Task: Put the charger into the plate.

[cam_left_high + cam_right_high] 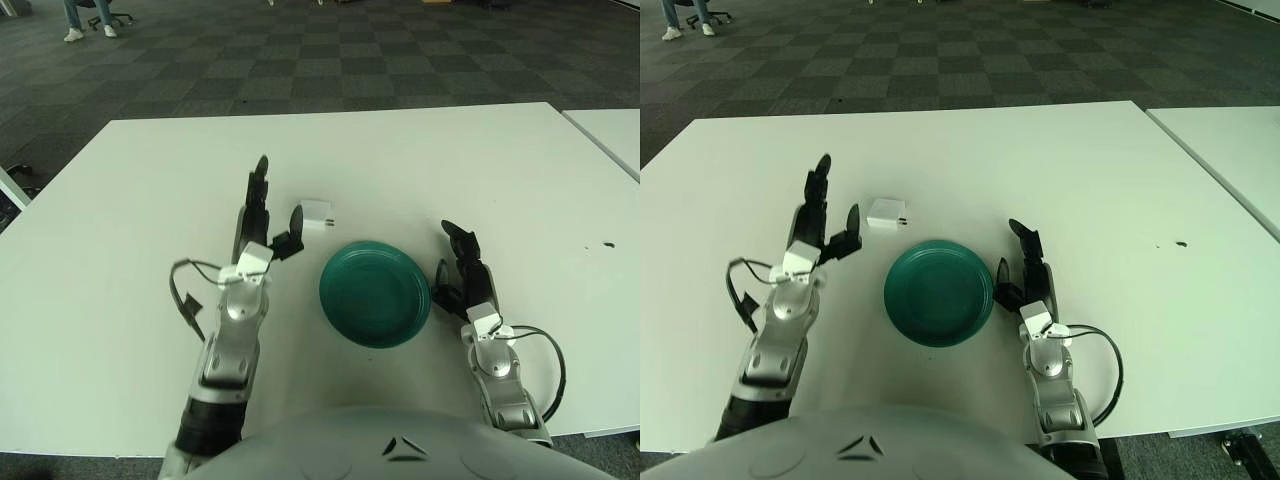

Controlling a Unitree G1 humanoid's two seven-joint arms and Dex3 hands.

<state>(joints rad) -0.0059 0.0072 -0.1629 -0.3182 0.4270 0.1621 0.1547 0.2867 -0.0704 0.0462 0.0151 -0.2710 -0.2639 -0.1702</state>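
Charger is the small white block lying flat on the white table, just beyond the far-left edge of the green plate and not touching it. Its two prongs stick out on the side facing away from the left hand, so its long axis seems to run roughly crosswise, parallel to the table's near edge.

Relative to the plate, the left hand shows on the left, with its long fingers stretched up and away and its thumb spread out toward the charger. The hand is open and holds nothing. The thumb tip shows right beside the charger's left end; the two are not touching, as the hand is well above the table. The charger lies to the right of the fingers and the thumb, so it sits outside the gap between them, not yet inside it.

The right hand shows just beside the plate's right edge, fingers loosely relaxed and empty. The plate stands between it and the charger, so the left hand is clearly the nearer one.

Judging from this, the grasp has not yet been made. The coming move probably calls for the left hand to shift a little right so the charger sits between thumb and fingers before closing.
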